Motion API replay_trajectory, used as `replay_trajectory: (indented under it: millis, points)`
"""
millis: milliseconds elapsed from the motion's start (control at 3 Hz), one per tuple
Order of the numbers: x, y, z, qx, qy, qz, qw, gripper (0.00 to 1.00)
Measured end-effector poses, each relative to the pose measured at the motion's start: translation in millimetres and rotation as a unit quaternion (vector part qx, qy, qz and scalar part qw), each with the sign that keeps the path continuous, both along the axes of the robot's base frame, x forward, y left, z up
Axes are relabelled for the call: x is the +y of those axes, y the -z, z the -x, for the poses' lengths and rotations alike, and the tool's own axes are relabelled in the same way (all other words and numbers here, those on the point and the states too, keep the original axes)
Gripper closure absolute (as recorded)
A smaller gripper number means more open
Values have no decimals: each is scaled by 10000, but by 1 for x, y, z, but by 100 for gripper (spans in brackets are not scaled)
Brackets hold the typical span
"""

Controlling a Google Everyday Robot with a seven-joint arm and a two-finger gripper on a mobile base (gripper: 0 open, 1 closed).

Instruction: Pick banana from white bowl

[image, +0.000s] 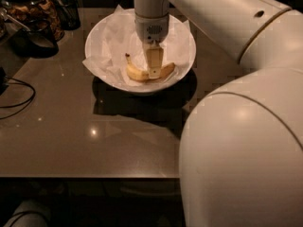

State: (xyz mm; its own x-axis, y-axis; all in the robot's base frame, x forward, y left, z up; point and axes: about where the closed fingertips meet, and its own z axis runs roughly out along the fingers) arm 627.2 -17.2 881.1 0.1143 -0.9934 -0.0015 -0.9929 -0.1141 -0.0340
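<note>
Gripper (153, 74) hangs off the big white arm (236, 141) filling the near right, reaching over the dark table (71, 126) into the white bowl (182, 72) at the far middle. It is low over the banana (136, 73), covering its middle; wide, narrow or clamped, I cannot tell. Approach is still under way; a sure grasp and the lift are left. 1 curved yellow banana, dark stem to the left, lies on crumpled paper. Jars (33, 8) stand far left
</note>
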Motion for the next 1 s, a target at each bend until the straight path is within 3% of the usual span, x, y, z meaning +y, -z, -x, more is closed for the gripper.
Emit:
replay_trajectory:
  millis: [1000]
  points:
    - [6,19,-3,197,-213,31,9996,45]
